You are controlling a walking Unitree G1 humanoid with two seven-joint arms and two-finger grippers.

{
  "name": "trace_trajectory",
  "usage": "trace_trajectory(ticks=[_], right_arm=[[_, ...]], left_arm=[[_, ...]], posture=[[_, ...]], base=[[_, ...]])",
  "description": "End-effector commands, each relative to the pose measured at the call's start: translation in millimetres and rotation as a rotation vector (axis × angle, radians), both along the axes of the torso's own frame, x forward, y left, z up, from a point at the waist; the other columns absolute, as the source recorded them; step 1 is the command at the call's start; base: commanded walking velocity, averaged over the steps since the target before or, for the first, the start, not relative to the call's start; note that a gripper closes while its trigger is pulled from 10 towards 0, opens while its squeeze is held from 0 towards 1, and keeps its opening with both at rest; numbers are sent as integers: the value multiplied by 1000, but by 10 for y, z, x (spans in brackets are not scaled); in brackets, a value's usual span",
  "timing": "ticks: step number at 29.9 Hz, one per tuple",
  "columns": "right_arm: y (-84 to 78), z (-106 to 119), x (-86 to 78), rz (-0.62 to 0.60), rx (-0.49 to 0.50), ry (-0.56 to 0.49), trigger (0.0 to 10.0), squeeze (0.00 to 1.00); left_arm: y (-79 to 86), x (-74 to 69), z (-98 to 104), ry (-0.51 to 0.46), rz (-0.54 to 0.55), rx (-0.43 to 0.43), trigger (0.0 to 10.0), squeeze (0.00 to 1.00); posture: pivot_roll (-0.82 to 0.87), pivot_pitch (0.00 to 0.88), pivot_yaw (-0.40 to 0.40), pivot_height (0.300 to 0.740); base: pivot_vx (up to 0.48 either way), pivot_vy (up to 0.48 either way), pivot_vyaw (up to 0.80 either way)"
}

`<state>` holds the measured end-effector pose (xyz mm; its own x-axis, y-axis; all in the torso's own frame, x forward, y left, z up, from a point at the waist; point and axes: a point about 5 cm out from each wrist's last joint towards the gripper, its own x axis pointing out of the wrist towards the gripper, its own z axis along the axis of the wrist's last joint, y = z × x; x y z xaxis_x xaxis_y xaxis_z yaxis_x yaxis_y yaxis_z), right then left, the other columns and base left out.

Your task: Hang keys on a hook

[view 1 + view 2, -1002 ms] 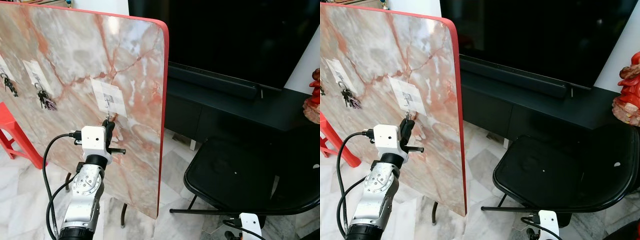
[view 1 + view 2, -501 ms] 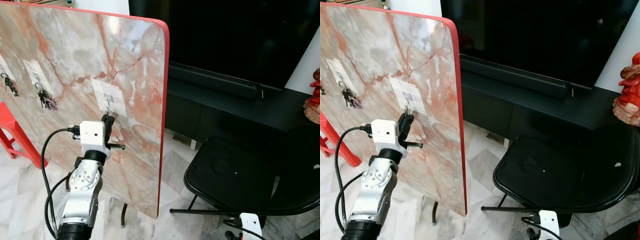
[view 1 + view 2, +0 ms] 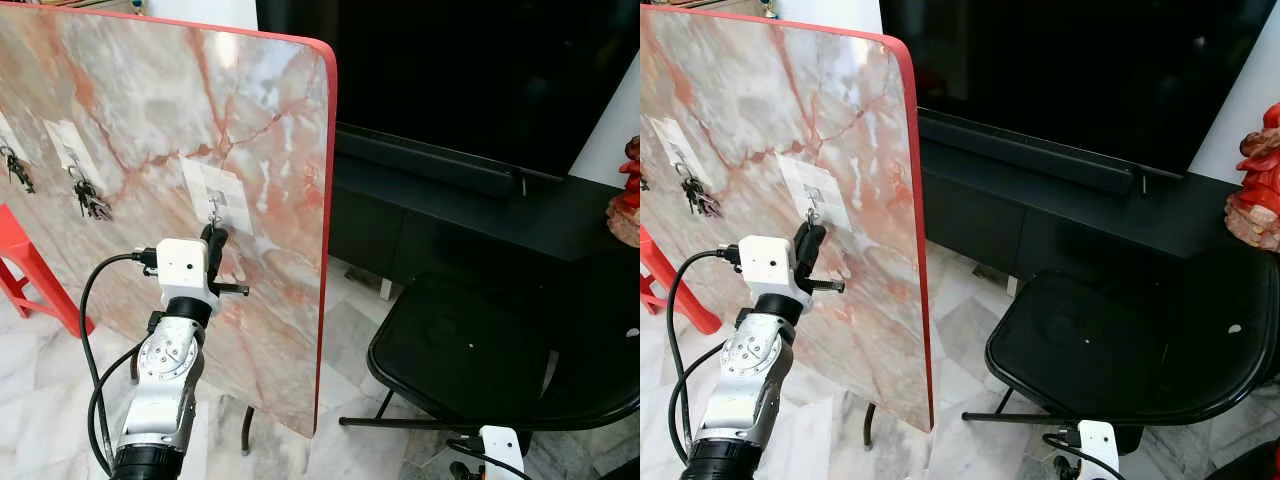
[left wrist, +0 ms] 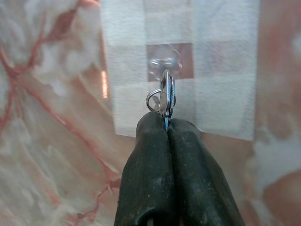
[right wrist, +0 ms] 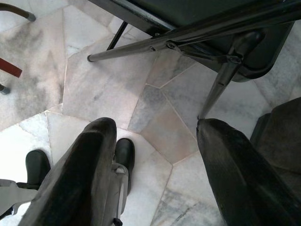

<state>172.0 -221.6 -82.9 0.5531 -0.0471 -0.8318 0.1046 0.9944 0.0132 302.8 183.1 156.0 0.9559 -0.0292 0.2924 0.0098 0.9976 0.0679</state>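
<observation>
left gripper (image 4: 165, 123) clenched on the keys (image 4: 164, 96), raised against the marble board (image 3: 150, 120). key ring sits right at the clear hook (image 4: 163, 63) on its white adhesive patch (image 3: 216, 192); can't tell if it's looped on. two other key bunches (image 3: 88, 200) hang further left. right gripper (image 5: 155, 141) hangs idle, fingers spread, beside the black chair (image 3: 480, 350).

Black folding chair (image 3: 480, 350) on marble floor (image 3: 345, 320), beside dark TV cabinet (image 3: 450, 215); red stool (image 3: 30, 265) at left.

Left arm (image 3: 165, 370) raised, fingers (image 4: 188, 179) pinched together; right arm hanging, fingers (image 5: 89, 169) apart.
</observation>
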Motion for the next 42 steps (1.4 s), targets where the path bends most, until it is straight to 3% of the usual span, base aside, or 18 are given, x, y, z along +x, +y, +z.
trace_trajectory(ticks=[1, 12, 19, 42], right_arm=[[-7, -1, -6, -13, 4, -1, 10000, 0], [-5, -1, -3, -13, 4, -1, 10000, 0], [-5, 0, -1, -11, 2, 0, 10000, 0], [-6, 1, 2, -13, 1, 0, 10000, 0]], left_arm=[[34, -21, 52, -16, 11, -10, 10000, 0], [50, -5, 61, 2, -3, -51, 10000, 0], [-29, 24, 45, 32, -58, -49, 10000, 0], [-11, 88, 127, 33, -73, -53, 10000, 0]], posture=[[6, 0, -16, 740], [11, 0, -19, 740], [8, 0, -17, 740], [7, 0, -17, 740]], base=[[0, 0, 0], [0, 0, 0], [0, 0, 0], [0, 0, 0]])
